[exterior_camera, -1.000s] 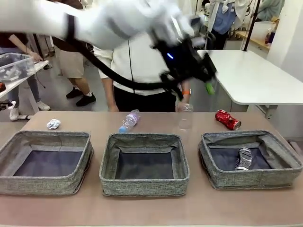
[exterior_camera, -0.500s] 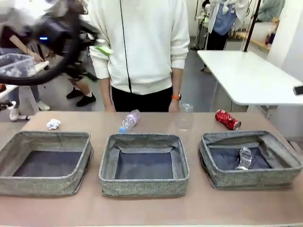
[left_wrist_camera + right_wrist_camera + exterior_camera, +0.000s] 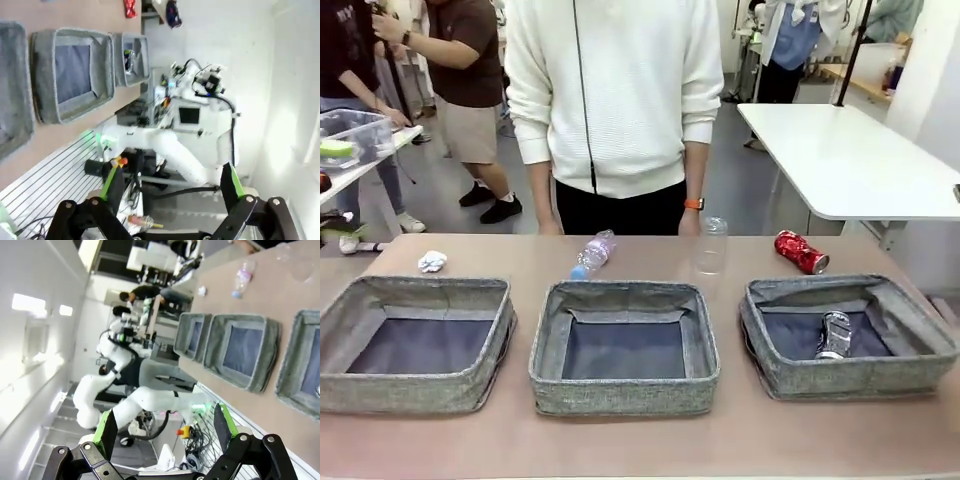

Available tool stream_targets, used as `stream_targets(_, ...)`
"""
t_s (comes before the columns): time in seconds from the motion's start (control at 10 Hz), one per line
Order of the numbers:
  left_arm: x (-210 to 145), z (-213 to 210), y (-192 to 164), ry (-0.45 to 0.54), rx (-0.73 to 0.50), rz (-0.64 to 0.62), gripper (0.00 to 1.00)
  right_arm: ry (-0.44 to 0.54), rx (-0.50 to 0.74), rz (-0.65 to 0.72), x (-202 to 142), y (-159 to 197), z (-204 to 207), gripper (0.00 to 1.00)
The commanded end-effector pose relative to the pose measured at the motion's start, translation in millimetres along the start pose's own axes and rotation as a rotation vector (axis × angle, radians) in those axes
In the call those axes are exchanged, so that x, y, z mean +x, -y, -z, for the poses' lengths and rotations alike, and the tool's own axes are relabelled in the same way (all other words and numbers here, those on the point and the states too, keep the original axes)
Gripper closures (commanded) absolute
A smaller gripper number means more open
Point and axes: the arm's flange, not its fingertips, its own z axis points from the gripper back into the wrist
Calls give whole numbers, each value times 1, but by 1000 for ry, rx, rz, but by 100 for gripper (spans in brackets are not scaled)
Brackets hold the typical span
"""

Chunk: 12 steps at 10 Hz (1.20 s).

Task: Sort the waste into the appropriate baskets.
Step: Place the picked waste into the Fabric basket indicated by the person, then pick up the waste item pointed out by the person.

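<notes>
Pincers gape empty, left pincer [image 3: 169, 180] and right pincer [image 3: 165, 419] alike; crumpled red metal can [image 3: 801, 252] lies on the desk [image 3: 640, 440] behind the right grey woven basket [image 3: 850, 378], probably best gripped across its middle.

Up and to the left of the left gripper [image 3: 170, 172], the nearest basket [image 3: 12, 90] is cut off by the picture's edge. Farther out, the red can [image 3: 130, 8] runs into the top edge, and the crushed can [image 3: 128, 59] inside the farthest basket [image 3: 144, 60] is small but visible. Far beyond the right gripper [image 3: 164, 412], the end basket [image 3: 295, 335] is sliced by the side edge, the cup [image 3: 300, 267] is a faint smear, and the paper ball [image 3: 202, 290] is a speck.
</notes>
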Motion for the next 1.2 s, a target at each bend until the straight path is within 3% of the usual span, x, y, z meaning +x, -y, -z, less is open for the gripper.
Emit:
stream_targets(0.0, -31, 1, -14, 35, -24, -24, 0, -27, 5, -25, 1, -7, 10, 0)
stream_targets(0.1, 0, 0, 0, 0, 0, 0, 0, -27, 5, -25, 1, -7, 10, 0)
stream_targets(1.1, 0, 0, 0, 0, 0, 0, 0, -27, 5, -25, 1, -7, 10, 0)
